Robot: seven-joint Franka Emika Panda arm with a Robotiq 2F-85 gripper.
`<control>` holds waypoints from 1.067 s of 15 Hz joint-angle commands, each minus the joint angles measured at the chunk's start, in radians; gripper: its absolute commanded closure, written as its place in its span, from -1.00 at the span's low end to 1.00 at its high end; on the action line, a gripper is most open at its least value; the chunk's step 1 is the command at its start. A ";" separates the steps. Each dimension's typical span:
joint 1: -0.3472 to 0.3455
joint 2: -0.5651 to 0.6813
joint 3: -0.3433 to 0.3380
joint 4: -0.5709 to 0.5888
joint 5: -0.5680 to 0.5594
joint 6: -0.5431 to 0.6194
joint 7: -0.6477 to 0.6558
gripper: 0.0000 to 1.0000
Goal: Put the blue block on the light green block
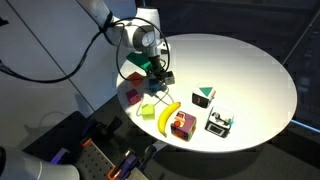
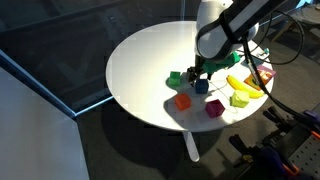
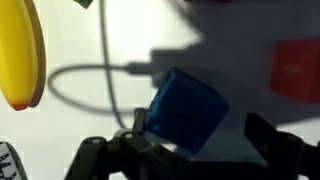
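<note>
The gripper [image 3: 197,130] hangs low over the white table [image 2: 140,60], its jaws spread wide apart; the blue block [image 3: 185,108] sits between them at the lower centre of the wrist view, turned at an angle and not clamped; the banana [image 3: 22,55] lies at that frame's upper left; in an exterior view the light green block [image 2: 240,100] rests apart at the centre right, just below the banana; a magenta cube [image 2: 215,107] lies lower, near both.

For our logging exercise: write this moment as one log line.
phase: pre-grasp | jaws: open around blue block | light green block: bare
</note>
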 commanded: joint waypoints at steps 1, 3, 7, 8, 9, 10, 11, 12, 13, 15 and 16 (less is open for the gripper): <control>0.011 0.019 -0.012 0.034 0.012 -0.032 -0.003 -1.00; 0.011 0.013 -0.013 0.030 0.012 -0.037 0.000 -1.00; 0.013 -0.003 -0.020 0.017 0.010 -0.060 0.009 -1.00; 0.013 -0.012 -0.022 0.010 0.007 -0.067 0.009 -1.00; 0.012 -0.019 -0.023 0.007 0.007 -0.075 0.008 -1.00; 0.011 -0.026 -0.025 0.006 0.007 -0.084 0.009 -1.00; 0.010 -0.035 -0.025 0.003 0.008 -0.094 0.009 -1.00; 0.011 -0.043 -0.028 -0.002 0.006 -0.099 0.010 -1.00; 0.012 -0.049 -0.031 -0.005 0.001 -0.105 0.012 -1.00; 0.011 -0.058 -0.032 -0.007 0.000 -0.119 0.011 -1.00; 0.012 -0.058 -0.033 -0.007 -0.001 -0.123 0.012 -1.00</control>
